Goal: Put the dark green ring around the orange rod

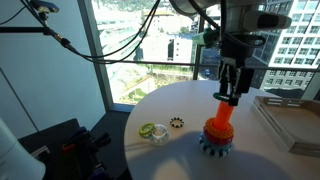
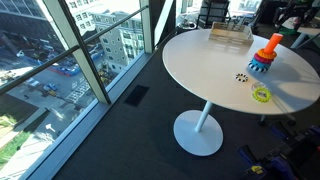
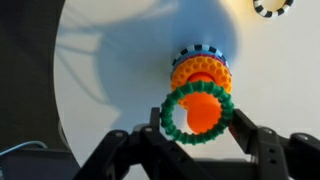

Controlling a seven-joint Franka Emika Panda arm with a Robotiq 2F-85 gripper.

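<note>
The hand hangs directly over the rod, its jaws clamped on the green ring. In the wrist view a finger presses on each side of the ring's rim, and the ring lies flat, facing down. Through its hole the orange tip of the rod shows, nearly filling it, so the two are close to lined up. The collar and the toothed base show beyond. In an exterior view the ring seems to sit just above the tip, but the picture is too small to tell whether they touch.

The step in hand, as I judge it, is the lowering. To do it well, hold the ring level and centre the orange inside the hole with an even green margin all round. Then go straight down with no sideways drift. The fit looks snug, so a tilted ring would likely catch on the tip and could shove the base across the bench. Part the jaws only once the ring is around the rod, then lift straight up so the fingers do not drag it off. The lime ring and gear lie well apart from the rod.
</note>
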